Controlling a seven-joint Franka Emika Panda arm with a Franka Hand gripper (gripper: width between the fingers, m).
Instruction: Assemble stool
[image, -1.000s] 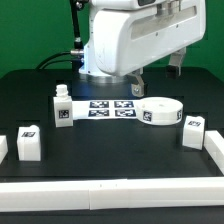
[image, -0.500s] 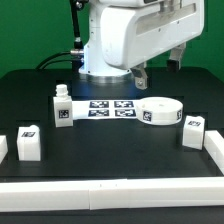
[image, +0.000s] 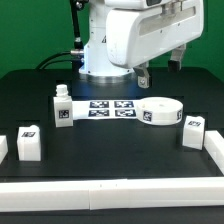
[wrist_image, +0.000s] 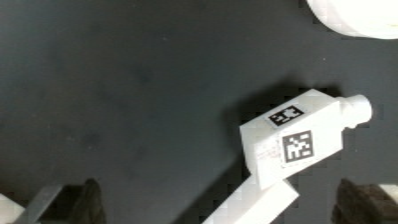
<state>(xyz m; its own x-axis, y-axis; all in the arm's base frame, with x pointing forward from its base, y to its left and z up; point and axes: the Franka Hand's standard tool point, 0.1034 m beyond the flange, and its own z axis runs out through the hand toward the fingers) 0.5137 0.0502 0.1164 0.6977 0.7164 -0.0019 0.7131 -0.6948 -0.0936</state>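
On the black table (image: 110, 150) lie one round seat (image: 160, 111) and three legs. One leg (image: 63, 108) stands upright just beside the marker board (image: 110, 107). A second (image: 29, 143) sits at the exterior view's left front, and a third (image: 194, 131) at its right front, near the seat. Two white bars run end to end along the front. Above the table in front of the seat hangs the gripper (image: 161, 66), its two fingers (wrist_image: 64, 203) spread wide and holding nothing. The wrist view shows one leg (wrist_image: 294, 140) below it, untouched.
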